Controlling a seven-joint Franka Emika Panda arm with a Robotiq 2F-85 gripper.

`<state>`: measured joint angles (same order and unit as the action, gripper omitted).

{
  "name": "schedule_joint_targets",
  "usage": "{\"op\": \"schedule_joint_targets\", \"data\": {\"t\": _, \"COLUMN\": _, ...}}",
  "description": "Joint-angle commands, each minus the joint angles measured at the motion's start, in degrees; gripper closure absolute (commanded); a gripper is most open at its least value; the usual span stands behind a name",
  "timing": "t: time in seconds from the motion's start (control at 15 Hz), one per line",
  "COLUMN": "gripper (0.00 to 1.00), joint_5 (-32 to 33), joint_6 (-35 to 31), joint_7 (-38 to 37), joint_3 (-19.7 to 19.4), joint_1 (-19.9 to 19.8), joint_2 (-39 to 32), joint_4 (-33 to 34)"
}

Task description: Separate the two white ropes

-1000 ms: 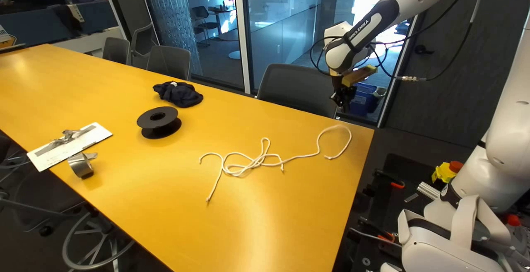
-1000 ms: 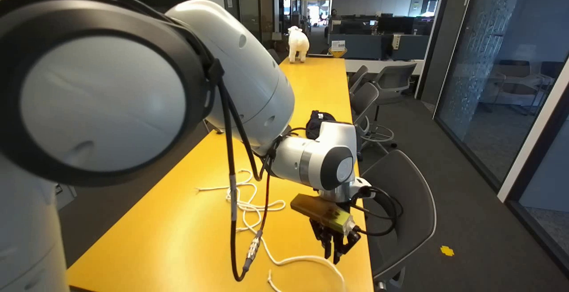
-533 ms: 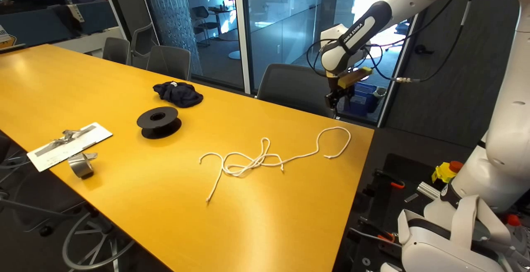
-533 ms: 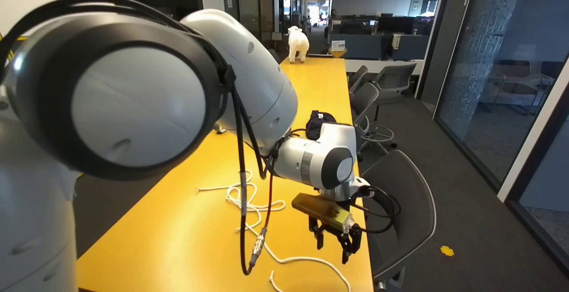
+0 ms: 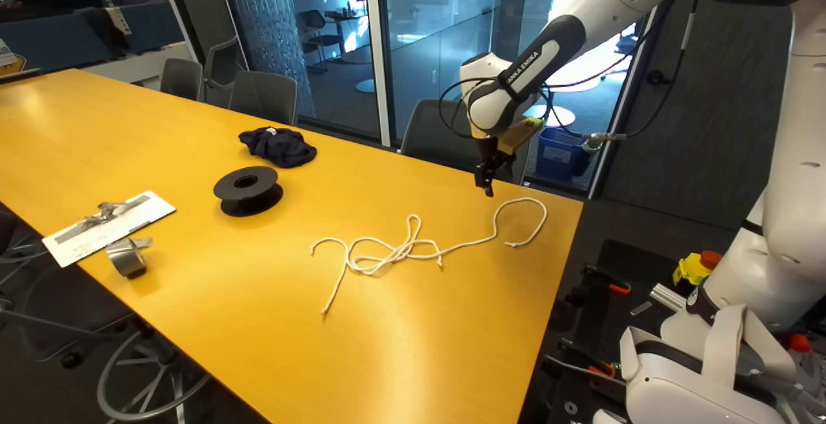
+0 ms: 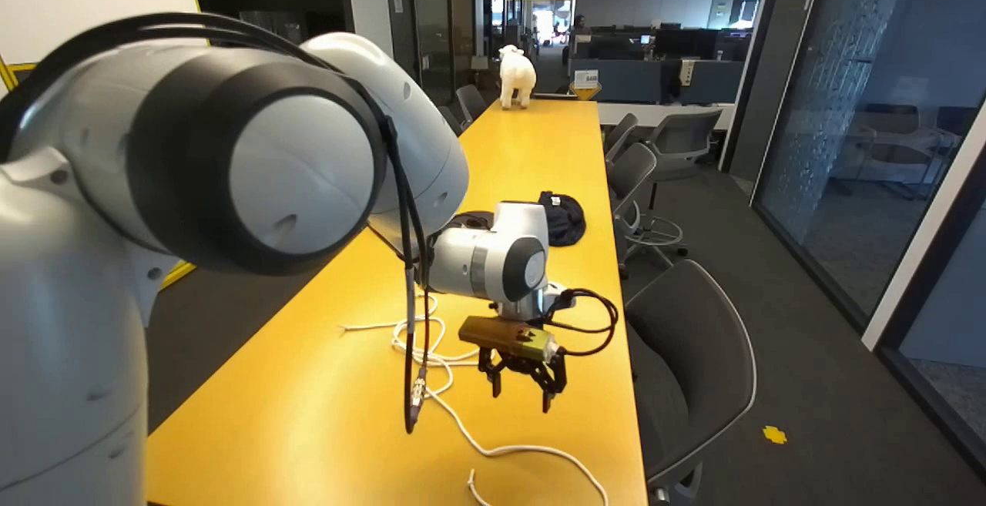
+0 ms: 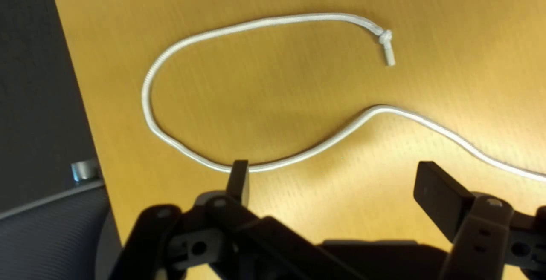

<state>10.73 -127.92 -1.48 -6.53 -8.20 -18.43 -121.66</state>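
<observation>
The pincer (image 7: 332,170) gapes; white ropes (image 5: 396,255) are seen crossing only in both exterior views.

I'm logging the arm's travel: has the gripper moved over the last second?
Yes. In an exterior view, the gripper has shifted toward the picture's upper left, away from the nearest gray chair, which has stayed put.

There are two white ropes (image 5: 401,254) with four ends (image 7: 386,38), one yellow table (image 5: 400,346), one black spool (image 5: 248,193), one dark cloth bundle (image 5: 279,148), one tape roll (image 5: 122,259), one flat white strip (image 5: 72,250) and one white sheep figure (image 6: 517,76). I count one robot arm (image 6: 300,175), one gripper (image 7: 333,165), two fingers (image 7: 439,199), one headset (image 5: 690,379), one blue bin (image 5: 560,153) and at least four grey chairs (image 6: 688,336)
</observation>
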Motion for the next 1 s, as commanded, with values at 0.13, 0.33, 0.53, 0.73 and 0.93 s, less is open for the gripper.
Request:
{"op": "schedule_joint_targets", "data": {"t": 0.13, "gripper": 0.0, "joint_5": -2.99, "joint_6": 1.41, "joint_7": 3.59, "joint_3": 4.59, "joint_1": 3.93, "joint_2": -7.44, "joint_4": 8.63}}
{"op": "schedule_joint_targets", "data": {"t": 0.33, "gripper": 0.0, "joint_5": -3.35, "joint_6": 1.32, "joint_7": 2.81, "joint_3": 5.85, "joint_1": 5.73, "joint_2": -11.75, "joint_4": 14.53}}
{"op": "schedule_joint_targets", "data": {"t": 0.53, "gripper": 0.0, "joint_5": -4.47, "joint_6": 0.51, "joint_7": 2.12, "joint_3": 6.15, "joint_1": 6.66, "joint_2": -15.57, "joint_4": 19.5}}
{"op": "schedule_joint_targets", "data": {"t": 0.73, "gripper": 0.0, "joint_5": -5.76, "joint_6": 0.7, "joint_7": 2.76, "joint_3": 6.68, "joint_1": 6.72, "joint_2": -18.63, "joint_4": 23.41}}
{"op": "schedule_joint_targets", "data": {"t": 0.93, "gripper": 0.0, "joint_5": -5.94, "joint_6": 0.86, "joint_7": 4.66, "joint_3": 7.8, "joint_1": 7.26, "joint_2": -20.81, "joint_4": 25.71}}
